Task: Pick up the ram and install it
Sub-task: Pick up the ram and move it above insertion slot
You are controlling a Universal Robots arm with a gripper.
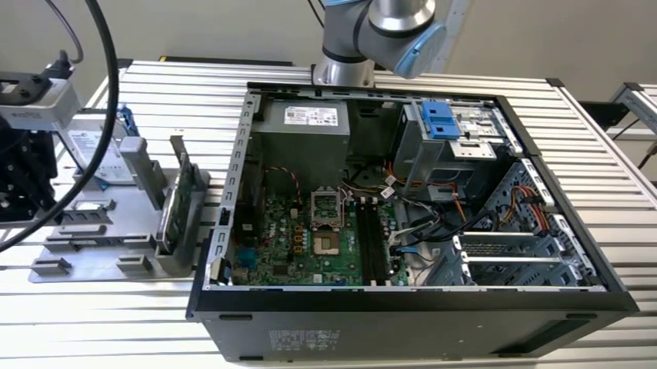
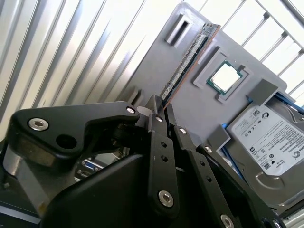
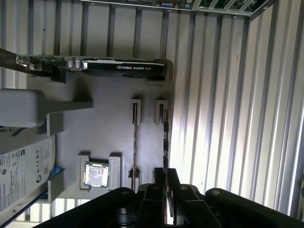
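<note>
Grey slotted tray: ram held on edge above outer slot pair, next to bare ribbed table. Directly over ram, gripper; fingers drawn tight on either face, clamping it; far end is clear of slot block. In second wrist view ram runs straight into gripper. Near end of ram hidden behind fingers; ram seen edge-on, faces hard to make out. Well apart on tray: processor chip; hard drive cut off by frame edge. Tray stands toward the exterior view's left of open computer case.
</note>
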